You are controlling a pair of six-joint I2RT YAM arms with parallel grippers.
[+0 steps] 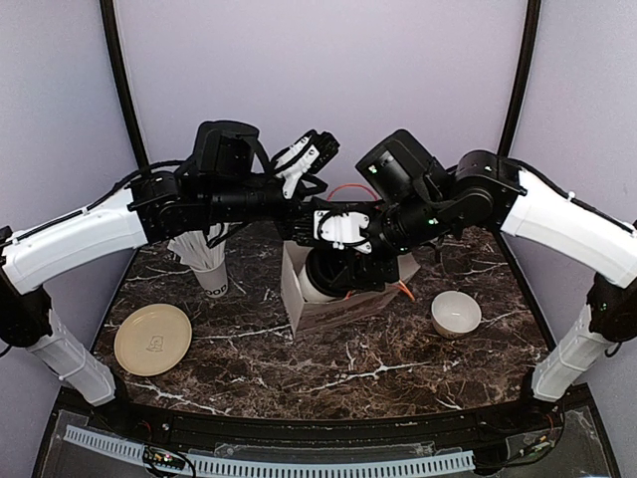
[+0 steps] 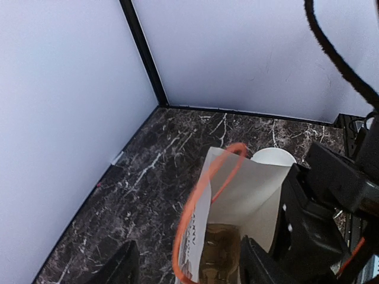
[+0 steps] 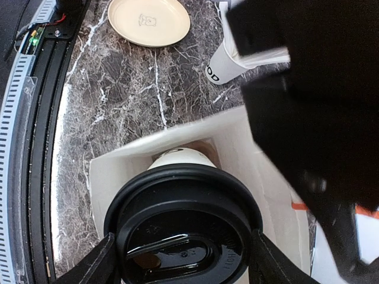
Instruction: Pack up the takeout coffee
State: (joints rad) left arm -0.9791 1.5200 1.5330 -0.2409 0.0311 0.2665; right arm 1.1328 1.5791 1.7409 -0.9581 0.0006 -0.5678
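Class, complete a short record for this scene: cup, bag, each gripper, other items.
Cup: white paper cup with round black plastic lid, in the bag's open mouth
Bag: white paper bag with orange handles, upright, mid-table
Right gripper: closed on the cup
Left gripper: open, near the bag's top
Others: round cream plate; low white bowl; white cup of straws

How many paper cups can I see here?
2. The lidded cup is held by the right gripper, inside the mouth of the white bag. The straw cup stands left of that bag. More may be hidden from view.
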